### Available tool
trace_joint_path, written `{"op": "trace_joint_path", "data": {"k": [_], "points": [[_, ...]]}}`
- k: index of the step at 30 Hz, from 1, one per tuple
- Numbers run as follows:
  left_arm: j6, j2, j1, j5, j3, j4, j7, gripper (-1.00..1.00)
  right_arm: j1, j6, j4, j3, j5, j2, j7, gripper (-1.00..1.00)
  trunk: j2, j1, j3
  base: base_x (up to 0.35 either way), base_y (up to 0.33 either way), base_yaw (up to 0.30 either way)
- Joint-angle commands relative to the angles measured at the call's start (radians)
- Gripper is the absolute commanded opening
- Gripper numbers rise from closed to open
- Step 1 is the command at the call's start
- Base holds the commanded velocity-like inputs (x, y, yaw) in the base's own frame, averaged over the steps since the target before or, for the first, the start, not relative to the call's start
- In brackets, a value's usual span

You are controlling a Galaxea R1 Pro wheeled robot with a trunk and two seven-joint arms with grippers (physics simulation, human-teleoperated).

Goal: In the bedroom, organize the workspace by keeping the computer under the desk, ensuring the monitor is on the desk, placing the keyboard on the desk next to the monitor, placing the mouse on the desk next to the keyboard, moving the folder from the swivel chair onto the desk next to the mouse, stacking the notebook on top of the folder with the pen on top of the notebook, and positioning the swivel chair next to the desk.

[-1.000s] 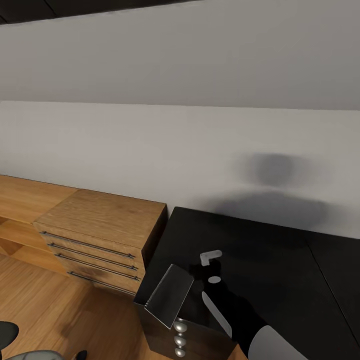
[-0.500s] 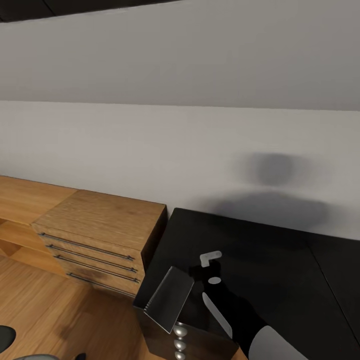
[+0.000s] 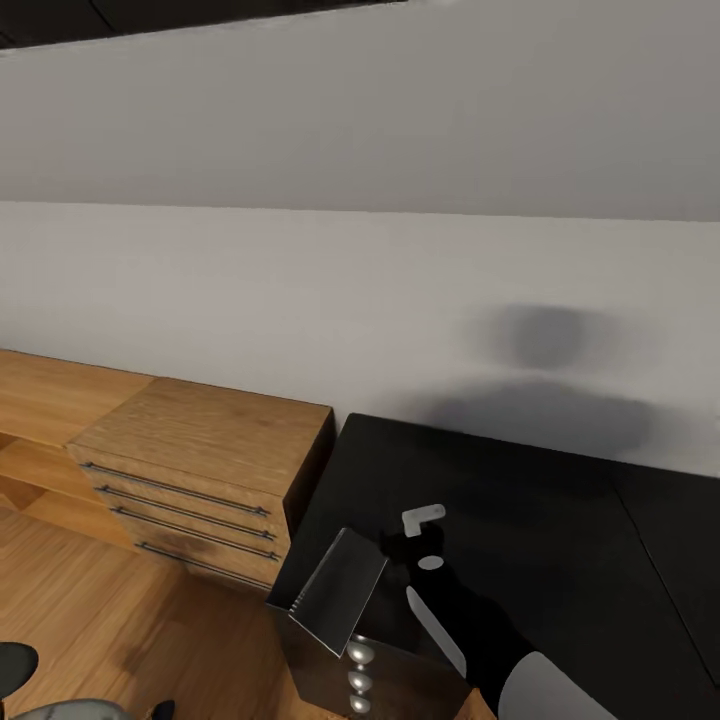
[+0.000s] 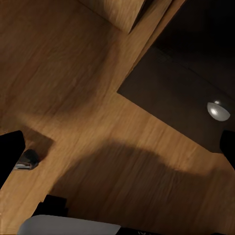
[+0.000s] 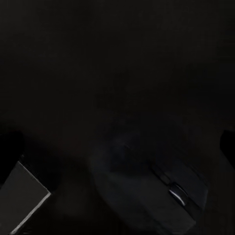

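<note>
The desk [image 3: 560,520] has a glossy black top and fills the lower right of the head view. My right arm reaches over its front left corner. In the right wrist view the dark oval mouse [image 5: 156,191] lies on the black top just below my right gripper [image 5: 117,144]. Its fingers stand wide apart at the frame's edges and do not touch the mouse. My left gripper [image 4: 117,149] hangs open over the wooden floor beside the desk's drawer front [image 4: 171,98]. A grey edge of the swivel chair [image 3: 60,708] shows at the bottom left.
A light wooden chest [image 3: 200,470] with long bar handles stands against the wall, a little apart from the desk's left side. A flat grey slab [image 3: 340,590] leans tilted at the desk's front left corner, above round silver knobs [image 3: 360,655]. A chair castor [image 4: 27,159] rests on the floor.
My right wrist has shifted a few pixels down and to the right over the desk corner. The chair's edge dipped and came back as the view bobbed.
</note>
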Motion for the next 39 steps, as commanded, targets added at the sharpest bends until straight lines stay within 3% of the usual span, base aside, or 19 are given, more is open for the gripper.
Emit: {"op": "trace_joint_path", "data": {"k": [1,36,39], "points": [[-0.001,0.0,0.0,0.011,-0.005,0.0,-0.007,1.0,-0.001,0.004,-0.001,0.004,-0.008,-0.001,-0.009,1.0,-0.001,0.0,-0.001,-0.221,0.0,0.0],[-0.004,0.001,0.0,0.012,-0.003,0.0,-0.004,1.0,-0.001,0.004,0.002,0.003,-0.008,-0.011,-0.01,1.0,-0.001,0.0,-0.001,0.007,-0.018,0.0],[-0.004,0.001,0.0,0.013,-0.001,0.0,-0.003,1.0,-0.001,0.004,0.002,0.003,-0.008,-0.011,-0.01,1.0,-0.022,0.011,-0.01,0.0,0.0,0.0]]}}
